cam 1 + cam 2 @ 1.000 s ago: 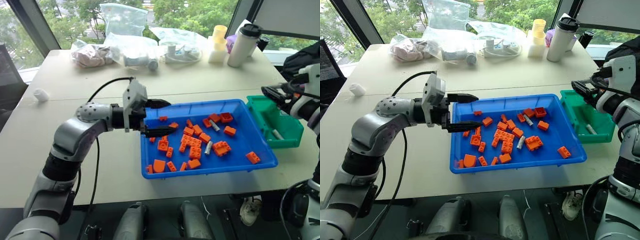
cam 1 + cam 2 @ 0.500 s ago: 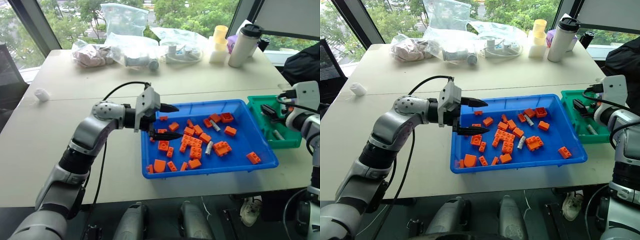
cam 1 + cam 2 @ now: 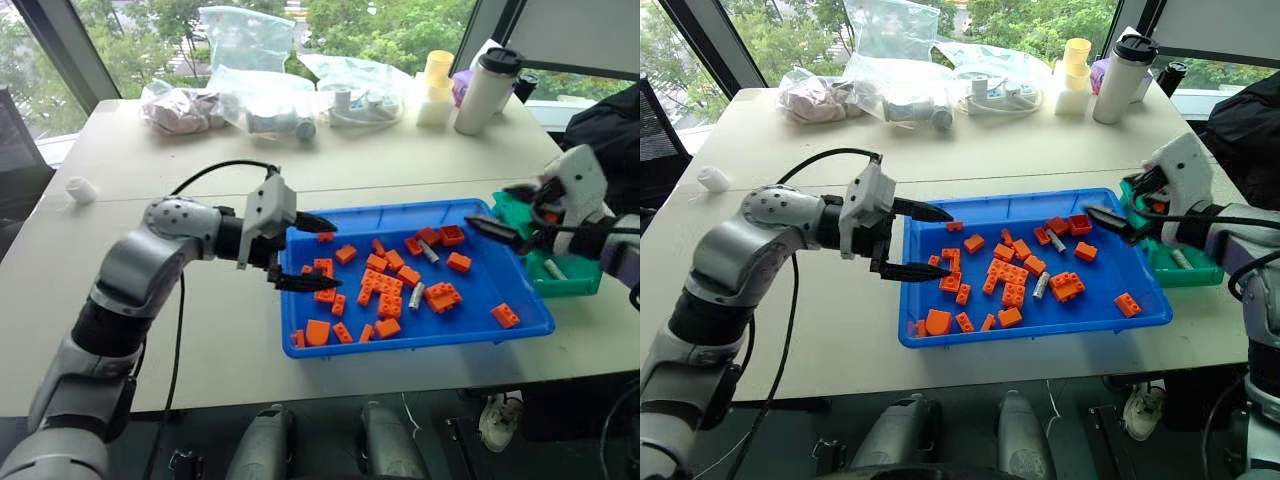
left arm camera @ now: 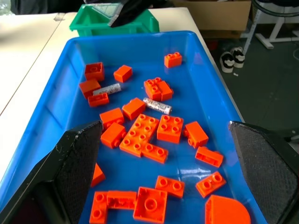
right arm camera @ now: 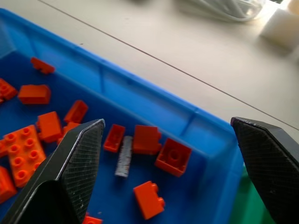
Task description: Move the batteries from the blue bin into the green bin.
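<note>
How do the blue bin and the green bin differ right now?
The blue bin is wide and shallow; the green bin is much smaller and deeper. The blue bin holds many orange bricks and two batteries; the green bin shows one battery. Both are rectangular plastic, side by side on the table.

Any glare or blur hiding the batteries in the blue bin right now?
Left wrist view: two batteries sharp, soft glare on the blue bin. Right wrist view: one battery clear, the fingers sharp close up.
</note>
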